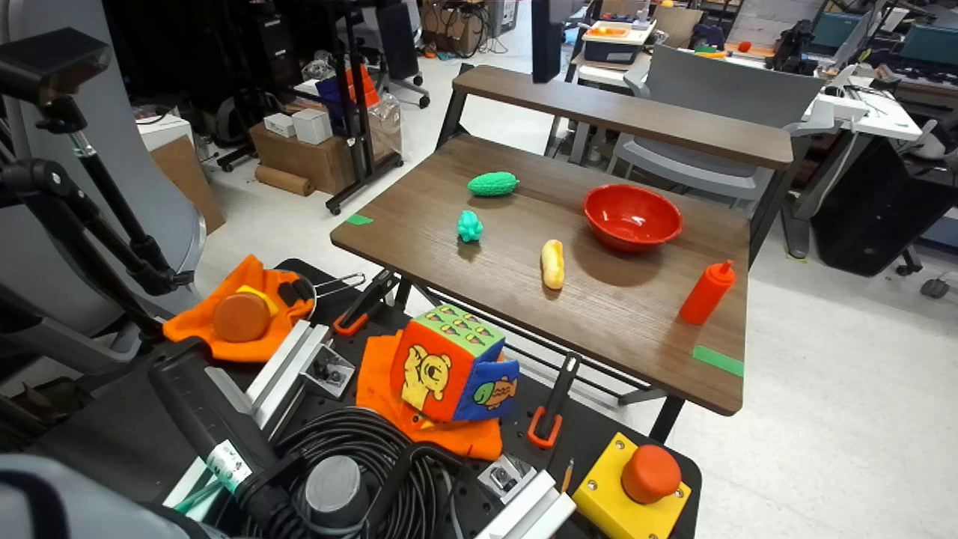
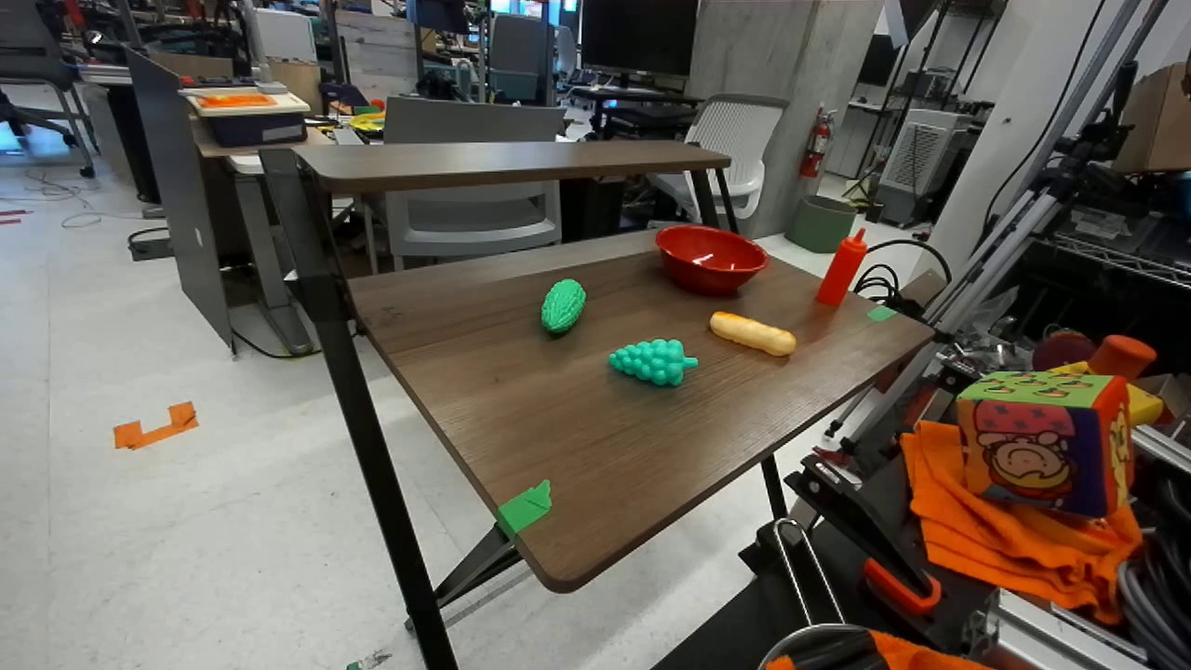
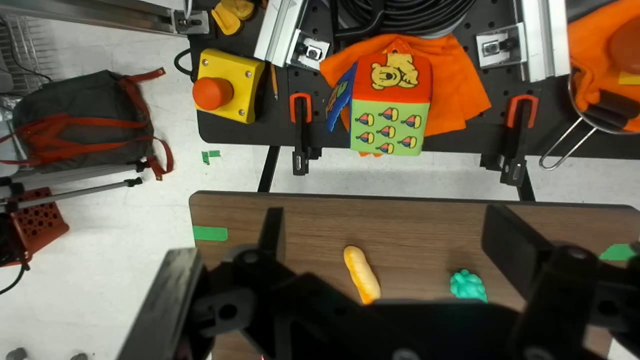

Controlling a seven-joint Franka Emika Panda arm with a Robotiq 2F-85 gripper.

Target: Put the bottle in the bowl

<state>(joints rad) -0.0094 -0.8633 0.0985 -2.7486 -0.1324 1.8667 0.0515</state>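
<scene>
Wrist view: hand (image 3: 386, 231) blurred, cut off by bottom edge — tabletop (image 3: 320, 217) partly hidden behind it.

Open room between bottle (image 1: 706, 295) and bowl (image 1: 632, 217); raised shelf (image 1: 629, 113) behind bowl.

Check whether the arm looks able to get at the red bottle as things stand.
Probably yes: in both exterior views the red bottle stands clear of the red bowl, with nothing covering it, and the tool is open, holding nothing. The pictures can't confirm how far it reaches.
</scene>
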